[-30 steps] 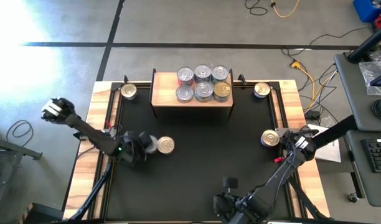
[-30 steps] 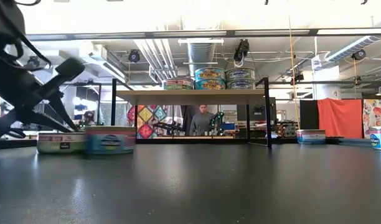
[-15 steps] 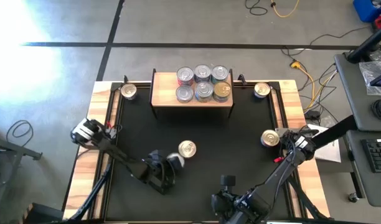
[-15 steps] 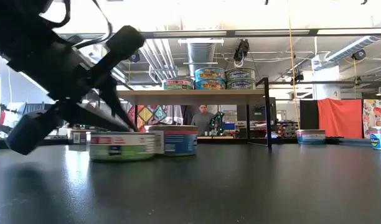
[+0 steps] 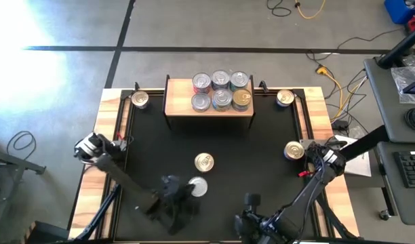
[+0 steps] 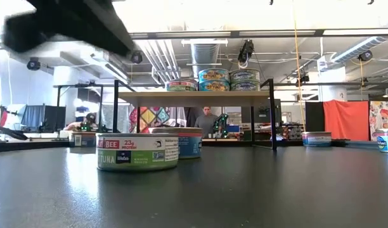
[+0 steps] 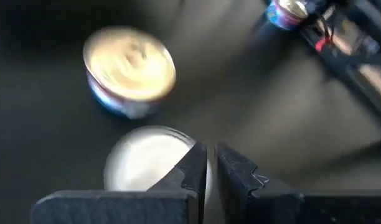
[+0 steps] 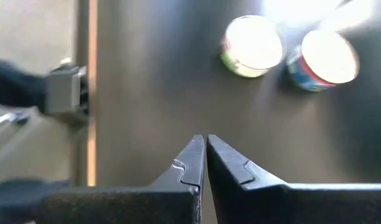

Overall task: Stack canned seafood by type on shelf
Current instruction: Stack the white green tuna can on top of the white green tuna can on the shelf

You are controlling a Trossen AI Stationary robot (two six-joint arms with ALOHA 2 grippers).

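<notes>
At the table's near edge both claws are pressed together and empty: the right gripper [image 8: 205, 146] waits low, and the left gripper [image 7: 207, 163] has swung in from the left side, pushing two tins with it. The green tin [image 5: 198, 187] now sits just by its fingertips, the gold-lidded tin [image 5: 203, 162] just beyond, both dragged to mid-table and probably easier to pick up. Farther off, three strays remain near the mat's edges. On the shelf [image 5: 178, 106], at least eight tins still wait.
</notes>
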